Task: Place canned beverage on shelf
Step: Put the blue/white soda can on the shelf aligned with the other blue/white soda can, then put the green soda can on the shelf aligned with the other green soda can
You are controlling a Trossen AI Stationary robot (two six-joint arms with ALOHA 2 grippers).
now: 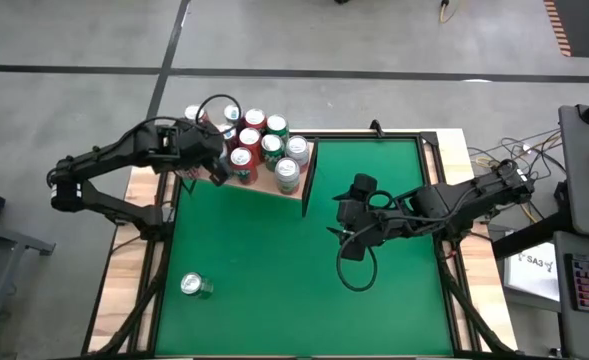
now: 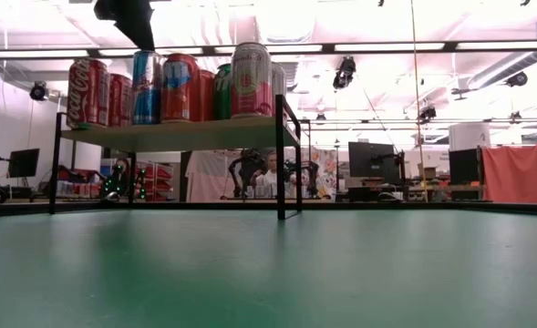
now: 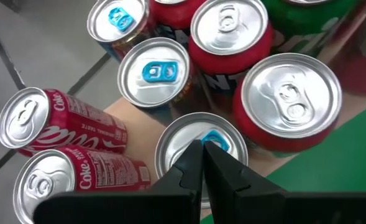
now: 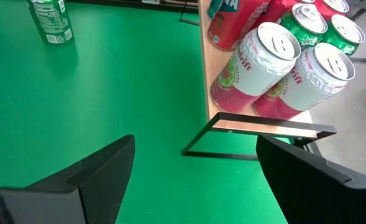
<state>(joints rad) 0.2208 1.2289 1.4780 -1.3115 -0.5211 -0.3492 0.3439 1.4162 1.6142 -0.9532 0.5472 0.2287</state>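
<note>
The shelf (image 1: 274, 190) is a pale wood board on a dark frame at the table's far left, and several cans stand upright on it. My left gripper (image 3: 202, 152) is shut. It hovers right over the silver top of a blue-tabbed can (image 3: 181, 138) at the shelf's near-left part. From table height its dark tip (image 2: 139, 27) shows just above the blue can (image 2: 147, 87). My right gripper (image 1: 336, 222) stands open above mid-table, right of the shelf's dark end panel (image 4: 257, 127), with nothing between its fingers. A green can (image 1: 196, 286) is on the table near the front left. My left gripper's shut fingertips point down at the lid of the blue-tabbed can (image 3: 215, 138), by its tab. The fingers themselves hide the spot, so I cannot tell whether they touch the lid.
Two red cola cans (image 3: 58, 124) stand at the shelf's left end, and pink-and-white cans (image 4: 263, 68) at its right end. A wide stretch of green table (image 1: 274, 280) lies between the shelf and the near edge. Cables hang by my right arm (image 1: 356, 270).
</note>
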